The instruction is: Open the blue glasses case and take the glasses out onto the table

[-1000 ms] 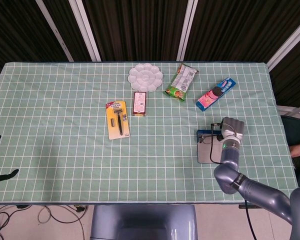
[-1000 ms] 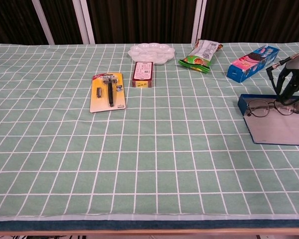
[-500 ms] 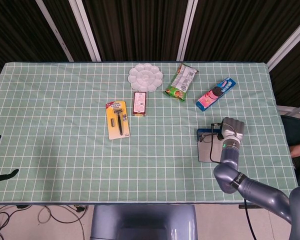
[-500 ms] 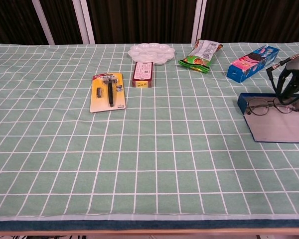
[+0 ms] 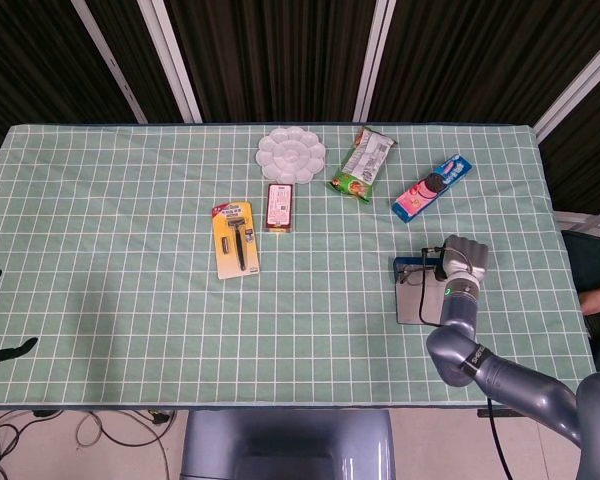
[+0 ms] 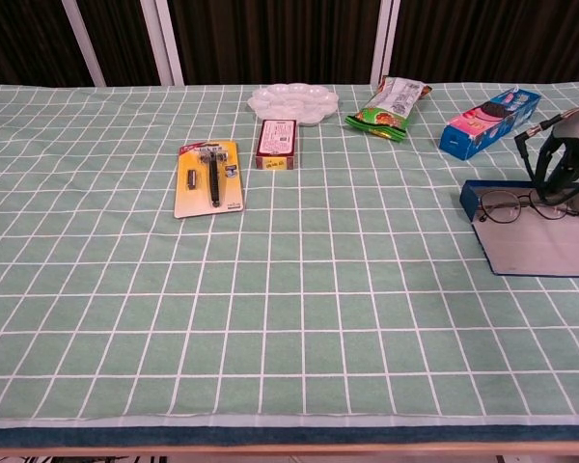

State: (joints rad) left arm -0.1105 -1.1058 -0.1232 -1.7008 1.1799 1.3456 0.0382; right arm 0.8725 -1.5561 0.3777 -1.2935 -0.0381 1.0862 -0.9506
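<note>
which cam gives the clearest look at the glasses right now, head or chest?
Chest view. The glasses show frame and both lenses clearly, at the far edge of the open blue glasses case, with the right hand over their right end. In the head view, the arm hides most of the case; the glasses are too small to make out.

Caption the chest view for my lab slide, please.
Right robot hand grips the glasses over the open blue glasses case on the checked table.

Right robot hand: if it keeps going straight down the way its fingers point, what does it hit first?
Most likely the glasses, lying in the open blue case. The right robot hand hangs fingers-down over their right end. Whether it already touches them is unclear from these views.
</note>
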